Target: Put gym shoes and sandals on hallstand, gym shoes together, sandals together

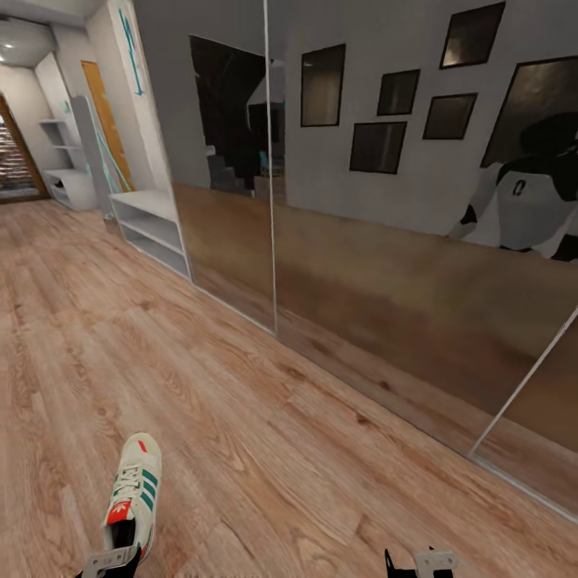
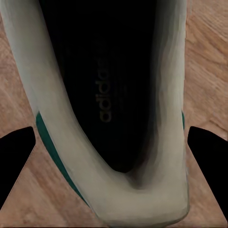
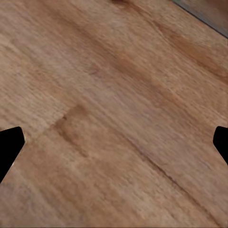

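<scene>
From the head view I had a long corridor of wood-plank floor [image 1: 241, 385] ahead, with a mirrored sliding wardrobe [image 1: 385, 225] running down the right side of the frame; dark picture frames [image 1: 377, 147] and the robot's own white-and-black body [image 1: 530, 201] showed as reflections in it. The hallstand [image 1: 148, 229], a pale bench unit with two open shelves, stood in the upper left, well apart from the arms, and a second white shelf unit [image 1: 68, 172] sat further back near a wooden door [image 1: 104, 120]. Nothing lay on the open floor between me and the hallstand.

One gym shoe [image 1: 135, 502] was at the lower left of the frame, toe pointing up the corridor, its heel at the left end effector [image 1: 112, 562]. I could not tell from there whether it rested on the floor or was lifted.

The left wrist view filled in the rest: I looked down into the shoe's dark opening [image 2: 104, 95], the heel collar between the two black fingers [image 2: 16, 156], which stood wide on either side; whether they pressed the shoe I could not tell.

The right end effector [image 1: 421, 562] sat at the bottom right edge. Its wrist view gave bare planks [image 3: 114, 123] with the fingers [image 3: 9, 147] spread wide, holding nothing.
</scene>
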You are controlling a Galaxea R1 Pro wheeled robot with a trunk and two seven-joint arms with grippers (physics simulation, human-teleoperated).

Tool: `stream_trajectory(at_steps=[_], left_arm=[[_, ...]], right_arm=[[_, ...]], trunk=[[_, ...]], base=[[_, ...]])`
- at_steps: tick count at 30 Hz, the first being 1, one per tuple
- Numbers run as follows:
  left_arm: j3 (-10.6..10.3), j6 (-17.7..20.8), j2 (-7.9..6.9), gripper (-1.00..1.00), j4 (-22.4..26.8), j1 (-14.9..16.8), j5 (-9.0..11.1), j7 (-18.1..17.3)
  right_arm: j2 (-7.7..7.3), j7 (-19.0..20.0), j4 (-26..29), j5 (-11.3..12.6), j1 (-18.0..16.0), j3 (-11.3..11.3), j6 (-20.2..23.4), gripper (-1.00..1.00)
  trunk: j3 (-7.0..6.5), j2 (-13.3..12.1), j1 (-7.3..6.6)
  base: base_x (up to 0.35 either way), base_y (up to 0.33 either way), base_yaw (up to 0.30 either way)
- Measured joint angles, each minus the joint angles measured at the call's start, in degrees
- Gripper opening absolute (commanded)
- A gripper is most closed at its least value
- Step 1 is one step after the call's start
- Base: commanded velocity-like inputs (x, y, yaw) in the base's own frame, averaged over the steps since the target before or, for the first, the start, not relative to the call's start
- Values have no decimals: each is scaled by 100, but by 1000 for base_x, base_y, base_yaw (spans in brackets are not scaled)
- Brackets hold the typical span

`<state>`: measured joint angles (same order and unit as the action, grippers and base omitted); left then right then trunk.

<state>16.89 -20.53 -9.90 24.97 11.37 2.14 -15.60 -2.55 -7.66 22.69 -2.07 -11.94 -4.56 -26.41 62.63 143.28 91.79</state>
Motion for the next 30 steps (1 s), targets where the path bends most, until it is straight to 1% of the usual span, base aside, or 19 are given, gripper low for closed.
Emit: stream_trajectory(at_steps=[23,27,30], left_arm=[[7,-21,11,-100,6,-6,6,-23],[10,-19,9,-100,6,-8,21,-19],[11,-18,7,-100,6,-8,34,-18]], right_arm=[[24,-26,-18,0,0,0,-8,100],[24,-26,-15,0,0,2,-8,100],[21,-27,-11,0,0,6,-9,100]], trunk=[[0,0,0],[-88,-5,-11],[-142,-124,-76]], base=[[0,0,279],[0,0,279],[0,0,279]])
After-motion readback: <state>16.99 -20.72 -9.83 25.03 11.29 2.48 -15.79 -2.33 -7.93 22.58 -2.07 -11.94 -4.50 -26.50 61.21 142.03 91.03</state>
